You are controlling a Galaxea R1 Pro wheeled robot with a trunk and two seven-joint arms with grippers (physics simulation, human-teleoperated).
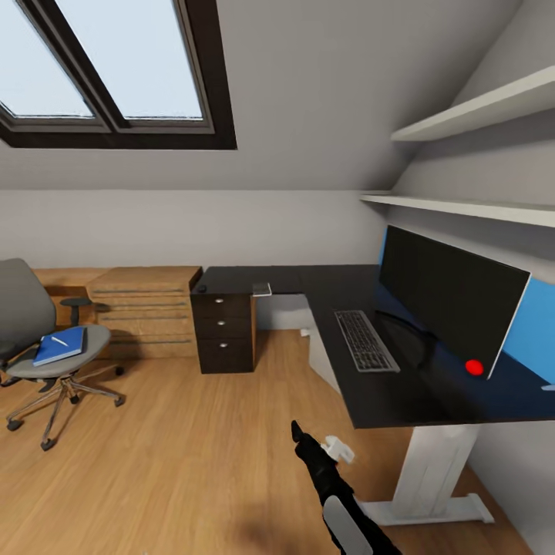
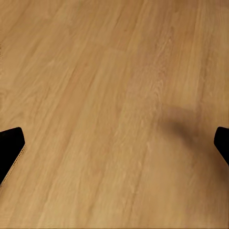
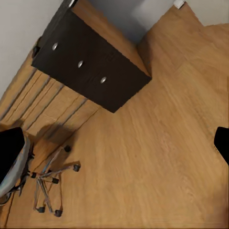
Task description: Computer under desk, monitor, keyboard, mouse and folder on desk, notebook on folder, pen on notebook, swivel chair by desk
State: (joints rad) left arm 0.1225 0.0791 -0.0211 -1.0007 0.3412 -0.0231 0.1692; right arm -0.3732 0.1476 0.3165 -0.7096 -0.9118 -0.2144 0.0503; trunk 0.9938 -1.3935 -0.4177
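Right arm (image 1: pixel 331 482) hangs low in front of the robot in the head view, pointed at the floor (image 1: pixel 185 455): a travel pose, nothing carried. Left wrist view: dark fingertips (image 2: pixel 9 148) at both edges, bare planks between, so left jaws are spread wide and empty. Right wrist view gives the same read, tips (image 3: pixel 10 152) far apart over the floor, empty.

Desk (image 1: pixel 385 385) next: one keyboard (image 1: pixel 366 340) lies flat just in front of one monitor (image 1: pixel 447 297), which stands upright against the blue back panel (image 1: pixel 539 327), red dot (image 1: pixel 474 368) at its lower corner. Those two look already placed.

Further left, one swivel chair (image 1: pixel 38 339) stands well apart from the desk, one blue folder (image 1: pixel 60 345) flat on its seat with a thin pale stick on it, likely the pen (image 1: pixel 59 340). Folder is the thing to fetch; chair needs rolling over.

Far arm of the desk: small dark lump, probably the mouse (image 1: pixel 202 289), and one small flat item at the edge, likely the notebook (image 1: pixel 262 289). One black drawer unit (image 1: pixel 223 331) with three knobs sits under it, wooden chest (image 1: pixel 146 308) beside.

Two shelves (image 1: pixel 478 112), one skylight (image 1: pixel 116 69).
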